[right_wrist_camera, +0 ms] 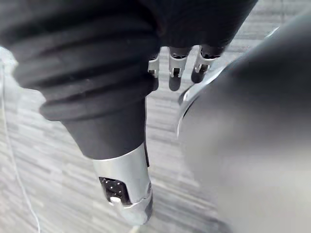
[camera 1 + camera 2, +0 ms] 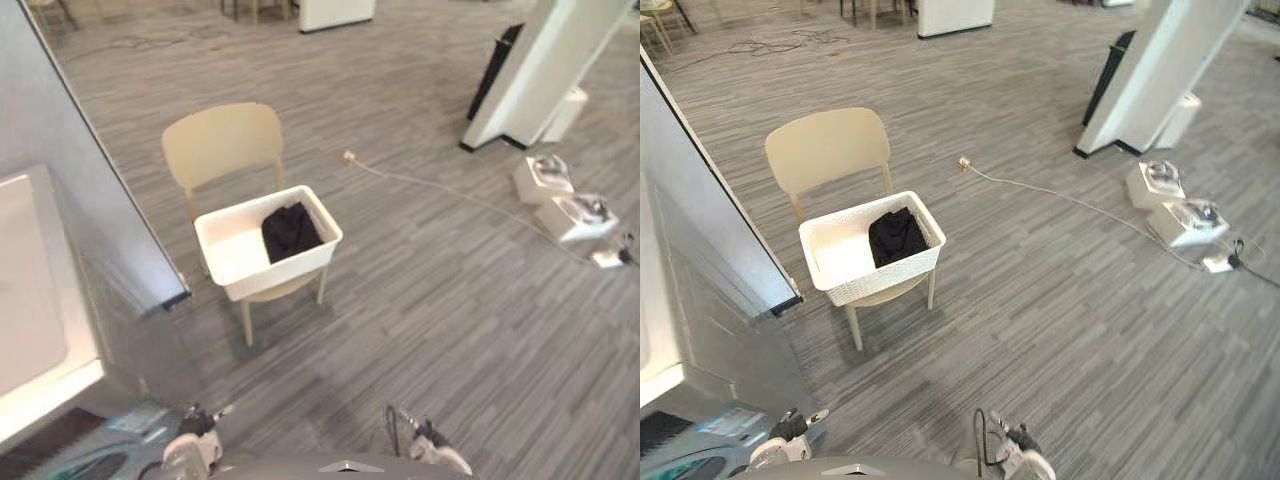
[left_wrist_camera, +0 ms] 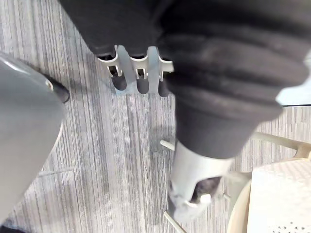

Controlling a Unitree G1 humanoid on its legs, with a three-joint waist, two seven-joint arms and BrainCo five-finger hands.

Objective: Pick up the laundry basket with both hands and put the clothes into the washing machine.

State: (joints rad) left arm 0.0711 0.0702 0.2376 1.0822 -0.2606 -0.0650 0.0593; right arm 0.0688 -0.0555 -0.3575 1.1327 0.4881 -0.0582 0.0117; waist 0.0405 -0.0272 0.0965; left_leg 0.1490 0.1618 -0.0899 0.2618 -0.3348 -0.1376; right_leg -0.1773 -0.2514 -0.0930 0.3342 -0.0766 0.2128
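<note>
Grey striped floor [image 2: 430,310] with a beige chair [image 2: 222,145] standing near centre, toward 9 o'clock. White basket [image 2: 285,272] rests on the chair seat, with the chair back rising behind it at 11 o'clock. Black clothes [image 2: 290,232] lie heaped in the basket's 3 o'clock half, and its other half is bare. Grey panel [image 2: 90,200] slants along the 9 o'clock edge. White pillar [image 2: 540,70] leans at 1 o'clock, two white boxes [image 2: 575,215] sit at 3 o'clock, and a pale cable [image 2: 440,190] runs across the floor toward them. Left hand [image 3: 138,65] hangs over the floor well short of the chair, fingers relaxed and apart from the thumb, holding nothing. Right hand [image 1: 175,63] hangs likewise, fingers loose and empty.
</note>
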